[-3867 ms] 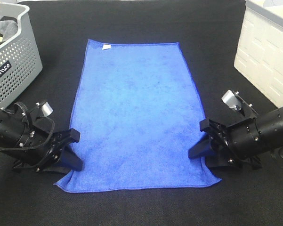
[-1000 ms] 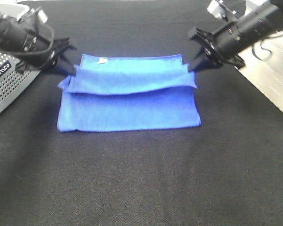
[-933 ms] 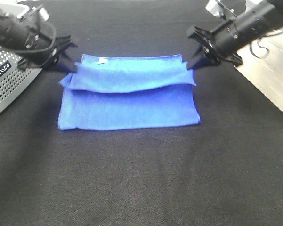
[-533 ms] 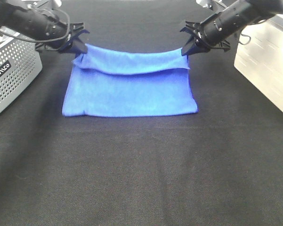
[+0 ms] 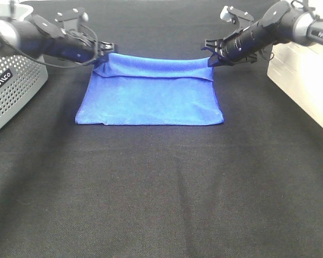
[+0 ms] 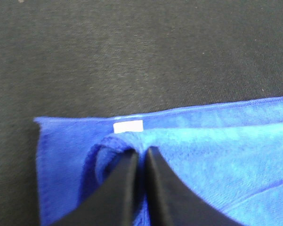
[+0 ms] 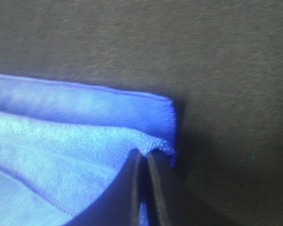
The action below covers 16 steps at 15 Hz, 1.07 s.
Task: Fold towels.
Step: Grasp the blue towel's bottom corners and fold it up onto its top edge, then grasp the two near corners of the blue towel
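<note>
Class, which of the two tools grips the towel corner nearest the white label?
The left tool: the white label lies on the blue towel just beyond its tips; none shows by the right tool.

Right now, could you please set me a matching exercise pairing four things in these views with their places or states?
1 left pincer
2 right pincer
3 basket
4 white label

A grey and perforated
B shut on the towel at its far right corner
C at the towel's far edge
D shut on the towel's far left corner

Pairs: 1-D, 2-B, 3-A, 4-C
</note>
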### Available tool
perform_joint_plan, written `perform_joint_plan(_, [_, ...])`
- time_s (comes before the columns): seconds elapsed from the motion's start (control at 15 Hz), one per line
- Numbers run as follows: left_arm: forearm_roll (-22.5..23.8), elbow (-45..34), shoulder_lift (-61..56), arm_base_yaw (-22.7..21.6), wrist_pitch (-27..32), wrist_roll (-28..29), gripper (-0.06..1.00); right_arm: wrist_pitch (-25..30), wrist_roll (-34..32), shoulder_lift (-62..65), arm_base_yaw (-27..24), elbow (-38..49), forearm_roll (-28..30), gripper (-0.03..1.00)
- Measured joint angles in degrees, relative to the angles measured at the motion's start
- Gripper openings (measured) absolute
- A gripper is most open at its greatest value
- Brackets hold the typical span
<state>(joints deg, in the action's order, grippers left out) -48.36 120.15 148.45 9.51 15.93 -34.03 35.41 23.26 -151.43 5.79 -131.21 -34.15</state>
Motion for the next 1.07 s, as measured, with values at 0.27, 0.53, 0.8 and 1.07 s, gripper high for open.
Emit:
perform_joint_plan(0.27, [0.1, 0.2, -0.1, 0.3, -0.9, -0.2, 0.73, 0.2, 0.0, 0.2, 0.0, 0.0, 1.5, 0.63])
perform_joint_plan(0.53, [3.2, 0.3, -3.3, -1.4, 9.2, 0.8, 0.82, 13.1, -0.1, 4.4, 0.0, 0.0, 4.5, 0.85])
perform_joint_plan(0.8, [5.0, 0.3, -4.8, -4.1, 28.1, 5.3, 0.77, 25.9, -3.5, 7.4, 0.0, -0.2, 5.0, 0.86])
perform_joint_plan(1.07, [9.1, 0.3, -7.4, -4.0, 38.2, 12.1, 0.76, 33.6, -10.0, 7.6, 0.0, -0.2, 5.0, 0.81])
